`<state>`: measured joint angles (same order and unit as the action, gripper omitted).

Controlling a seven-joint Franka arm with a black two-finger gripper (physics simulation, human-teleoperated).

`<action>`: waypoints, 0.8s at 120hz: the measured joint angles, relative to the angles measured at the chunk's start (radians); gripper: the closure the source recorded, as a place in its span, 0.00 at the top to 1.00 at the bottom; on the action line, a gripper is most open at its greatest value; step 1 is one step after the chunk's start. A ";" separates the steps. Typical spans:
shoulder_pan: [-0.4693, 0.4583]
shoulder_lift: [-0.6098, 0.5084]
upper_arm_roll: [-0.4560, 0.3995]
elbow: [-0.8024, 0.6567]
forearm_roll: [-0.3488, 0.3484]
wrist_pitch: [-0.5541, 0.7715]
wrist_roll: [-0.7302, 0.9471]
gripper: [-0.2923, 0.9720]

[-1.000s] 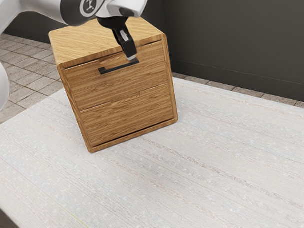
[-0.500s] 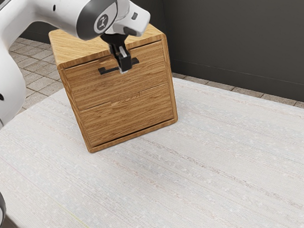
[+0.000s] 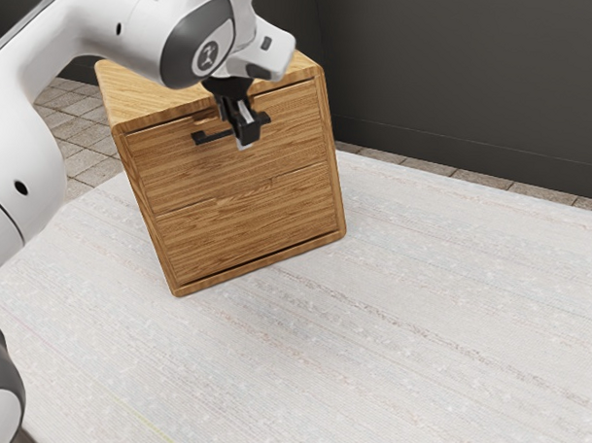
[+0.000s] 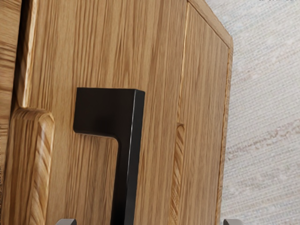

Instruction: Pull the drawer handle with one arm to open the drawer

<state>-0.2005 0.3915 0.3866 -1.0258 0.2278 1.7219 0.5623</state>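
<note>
A wooden cabinet stands tilted on the pale table, with an upper drawer and a lower one. The upper drawer's front looks flush with the cabinet. Its black bar handle runs across the drawer front. My gripper hangs in front of the handle's end on the exterior view's right. It is open: in the wrist view its grey fingertips stand wide apart on either side of the bar without touching it.
The pale table stretches to the exterior view's right and front of the cabinet. A dark wall rises behind it. Tiled floor lies at the left. My white arm crosses above the cabinet top.
My hand has come down from above the handle's right end and now sits in front of the bar. The drawer has not moved.
</note>
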 joint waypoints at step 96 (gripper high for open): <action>0.025 -0.005 -0.005 -0.013 -0.025 0.013 0.047 0.40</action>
<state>-0.1751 0.3863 0.3814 -1.0388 0.2031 1.7345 0.6094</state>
